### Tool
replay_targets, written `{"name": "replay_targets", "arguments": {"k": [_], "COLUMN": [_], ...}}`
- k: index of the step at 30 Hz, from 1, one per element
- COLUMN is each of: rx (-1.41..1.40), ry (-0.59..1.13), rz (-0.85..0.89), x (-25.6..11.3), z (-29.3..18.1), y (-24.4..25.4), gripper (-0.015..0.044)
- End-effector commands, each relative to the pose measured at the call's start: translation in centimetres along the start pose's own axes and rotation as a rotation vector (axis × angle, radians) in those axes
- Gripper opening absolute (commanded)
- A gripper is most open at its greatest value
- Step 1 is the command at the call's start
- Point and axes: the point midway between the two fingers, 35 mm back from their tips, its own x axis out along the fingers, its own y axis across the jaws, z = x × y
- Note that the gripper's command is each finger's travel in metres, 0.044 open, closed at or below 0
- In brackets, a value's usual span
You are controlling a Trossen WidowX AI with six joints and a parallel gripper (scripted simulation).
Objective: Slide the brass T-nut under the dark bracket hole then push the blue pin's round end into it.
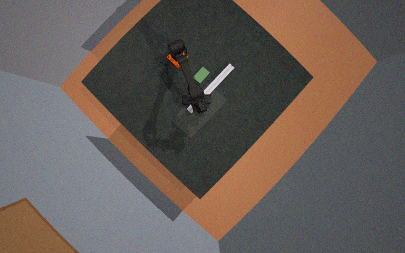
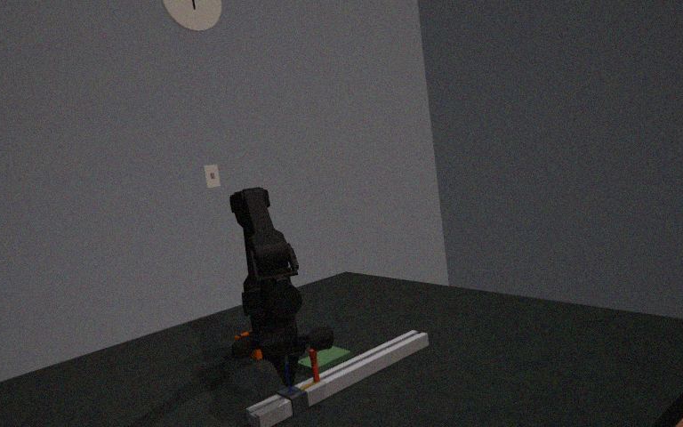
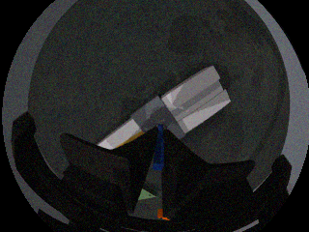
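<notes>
The aluminum rail (image 1: 219, 78) (image 2: 374, 368) (image 3: 192, 88) lies on the dark table top. The dark bracket (image 2: 300, 403) (image 3: 149, 112) straddles it near one end. The orange handle (image 2: 314, 366) stands up from the slot beside the bracket. A strip of brass (image 2: 309, 386) (image 3: 129, 140) shows in the slot there. My gripper (image 2: 289, 382) (image 3: 160, 128) points down and is shut on the blue pin (image 2: 287, 373) (image 3: 158, 157), with its tips right above the bracket. The pin is upright, its lower end at the bracket's top. The fingers hide whether it is in the hole.
The green tray (image 1: 201, 75) (image 2: 333, 356) (image 3: 146, 194) lies behind the rail, toward the arm's orange base (image 1: 173, 61) (image 2: 256, 353). The handle stands close beside my fingers. In the top view, the arm covers the bracket and handle.
</notes>
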Motion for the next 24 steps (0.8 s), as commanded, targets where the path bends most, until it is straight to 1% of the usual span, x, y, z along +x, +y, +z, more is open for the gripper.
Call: {"name": "replay_targets", "arguments": {"k": [1, 24], "rx": [0.0, 0.001], "ry": [0.006, 0.056], "rz": [-0.005, -0.052], "x": [0.03, 0.07], "z": [0.01, 0.29], "y": [0.01, 0.26], "gripper": [-0.015, -0.015]}}
